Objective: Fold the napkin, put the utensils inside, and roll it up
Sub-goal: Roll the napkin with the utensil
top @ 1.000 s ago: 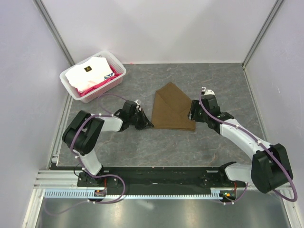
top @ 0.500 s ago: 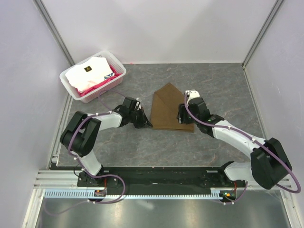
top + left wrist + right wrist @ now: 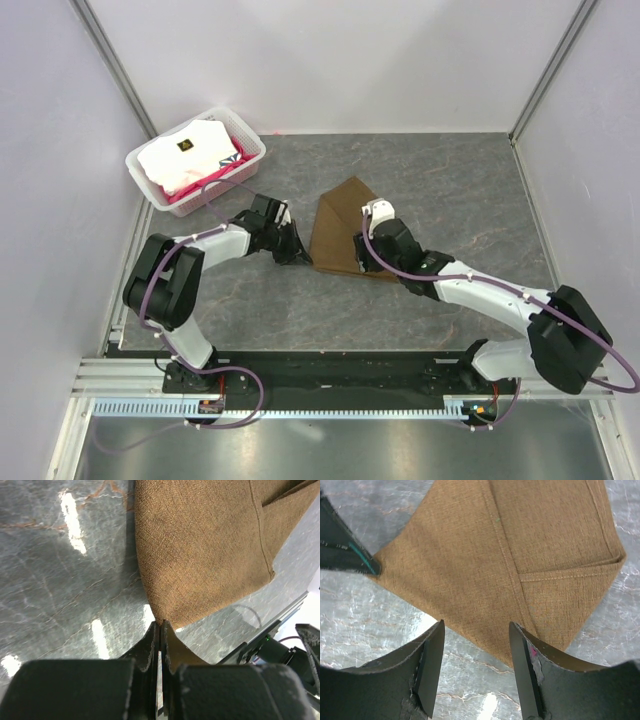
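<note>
The brown napkin (image 3: 335,218) lies folded on the grey table, its point toward the far side. My left gripper (image 3: 300,257) is at the napkin's near left corner. In the left wrist view its jaws (image 3: 161,625) are shut, with the napkin (image 3: 210,555) corner pinched at the tips. My right gripper (image 3: 354,256) hangs over the napkin's near edge. In the right wrist view it (image 3: 476,625) stands open above the napkin (image 3: 485,565) edge, with nothing between the fingers. The utensils are out of view.
A white basket (image 3: 247,163) with white and pink folded cloths stands at the far left. Walls and frame posts close in the table on three sides. The left gripper's fingertip (image 3: 350,555) shows at the upper left of the right wrist view.
My right gripper has swept left from the napkin's right edge to its near middle. The napkin has shifted a little left. The left gripper drew slightly left and stayed fully shut.
</note>
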Tool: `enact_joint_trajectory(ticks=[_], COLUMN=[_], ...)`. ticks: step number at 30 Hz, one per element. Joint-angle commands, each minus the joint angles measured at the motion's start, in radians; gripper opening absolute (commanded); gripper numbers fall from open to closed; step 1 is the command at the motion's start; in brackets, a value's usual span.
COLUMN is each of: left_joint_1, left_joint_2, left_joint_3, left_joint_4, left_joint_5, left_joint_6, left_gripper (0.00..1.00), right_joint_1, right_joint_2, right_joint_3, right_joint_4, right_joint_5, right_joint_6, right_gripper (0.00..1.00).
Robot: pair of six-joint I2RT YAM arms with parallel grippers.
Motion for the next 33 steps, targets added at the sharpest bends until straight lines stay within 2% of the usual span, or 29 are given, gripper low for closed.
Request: enact_joint_trajectory(ticks=[1, 10, 26, 33], left_joint_1=[0.016, 0.037, 0.068, 0.079], left_joint_2=[-0.03, -0.023, -0.024, -0.018], left_joint_3=[0.038, 0.081, 0.081, 0.078], left_joint_4=[-0.051, -0.126, -0.157, -0.155], left_joint_5=[0.052, 0.066, 0.089, 0.126], left_joint_6=[0.068, 0.128, 0.179, 0.183], left_gripper=[0.02, 0.02, 0.02, 0.02], right_joint_1=[0.064, 0.207, 0.362, 0.48], right_joint_2=[0.012, 0.055, 0.256, 0.38], right_joint_3=[0.033, 0.068, 0.174, 0.199], right_joint_4=[0.041, 0.053, 0.174, 0.252], right_joint_5=[0.108, 0.261, 0.343, 0.454], right_joint_6=[-0.062, -0.119, -0.249, -0.294], right_gripper=[0.63, 0.73, 0.74, 0.75])
